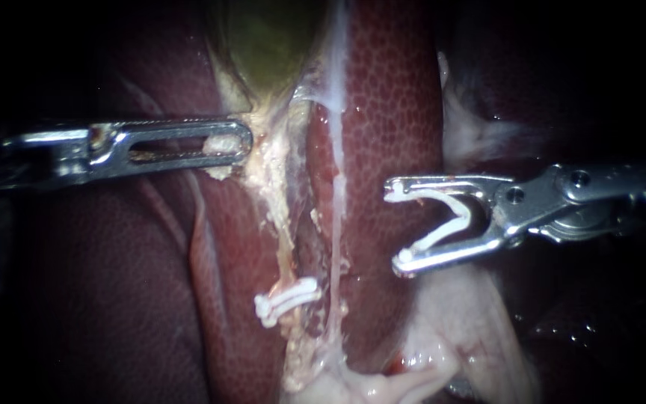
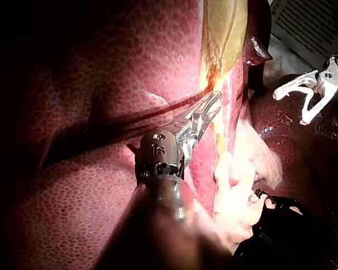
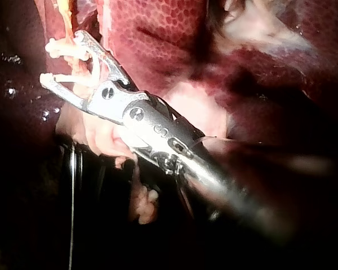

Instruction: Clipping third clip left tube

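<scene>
Where light falls, wet mottled liver [image 1: 390, 112], printed sheet [image 2: 310, 22] beyond

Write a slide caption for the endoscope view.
Right instrument holds an open clip; left instrument grips tissue below the gallbladder.

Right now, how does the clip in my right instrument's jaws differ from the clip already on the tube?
The loaded clip is spread open in a V, held between the right instrument's jaws; the placed clip is closed flat across the tube. The loaded clip hangs over the liver, clear of the tube; the placed clip sits on it, lower in the endoscope view. Both are white.
</scene>
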Controlling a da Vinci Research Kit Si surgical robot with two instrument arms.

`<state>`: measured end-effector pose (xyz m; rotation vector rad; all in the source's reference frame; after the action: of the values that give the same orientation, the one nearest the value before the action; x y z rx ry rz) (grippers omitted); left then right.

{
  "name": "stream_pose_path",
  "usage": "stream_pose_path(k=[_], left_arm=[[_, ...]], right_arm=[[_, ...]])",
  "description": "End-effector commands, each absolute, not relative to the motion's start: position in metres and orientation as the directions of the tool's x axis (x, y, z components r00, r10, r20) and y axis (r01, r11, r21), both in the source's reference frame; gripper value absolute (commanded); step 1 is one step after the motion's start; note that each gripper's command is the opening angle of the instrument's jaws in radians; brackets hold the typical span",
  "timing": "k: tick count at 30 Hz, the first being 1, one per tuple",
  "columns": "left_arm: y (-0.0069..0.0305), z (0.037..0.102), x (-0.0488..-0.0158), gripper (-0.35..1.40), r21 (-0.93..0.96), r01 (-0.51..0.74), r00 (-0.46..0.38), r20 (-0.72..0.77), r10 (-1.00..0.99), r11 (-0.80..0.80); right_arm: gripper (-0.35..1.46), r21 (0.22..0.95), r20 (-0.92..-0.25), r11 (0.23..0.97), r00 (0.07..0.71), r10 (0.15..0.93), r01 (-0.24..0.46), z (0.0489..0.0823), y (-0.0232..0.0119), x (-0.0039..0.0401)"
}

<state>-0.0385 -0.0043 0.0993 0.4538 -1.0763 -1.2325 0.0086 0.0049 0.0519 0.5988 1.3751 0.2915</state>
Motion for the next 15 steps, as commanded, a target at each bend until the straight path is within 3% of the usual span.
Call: stream_pose_path(k=[1,15], left_arm=[[-0.0043,0.0993,-0.0385,-0.21,0.783,0.529,-0.046,0.41,-0.911,0.326],[-0.0029,0.0968,-0.0364,-0.21,0.787,0.531,-0.063,0.405,-0.912,0.313]], right_arm=[[0.6,0.556,-0.827,0.818,0.19,0.528,0.147,0.0519,0.0049,0.0086],[0.6,0.556,-0.827,0.818,0.19,0.528,0.147,0.0519,0.0049,0.0087]])
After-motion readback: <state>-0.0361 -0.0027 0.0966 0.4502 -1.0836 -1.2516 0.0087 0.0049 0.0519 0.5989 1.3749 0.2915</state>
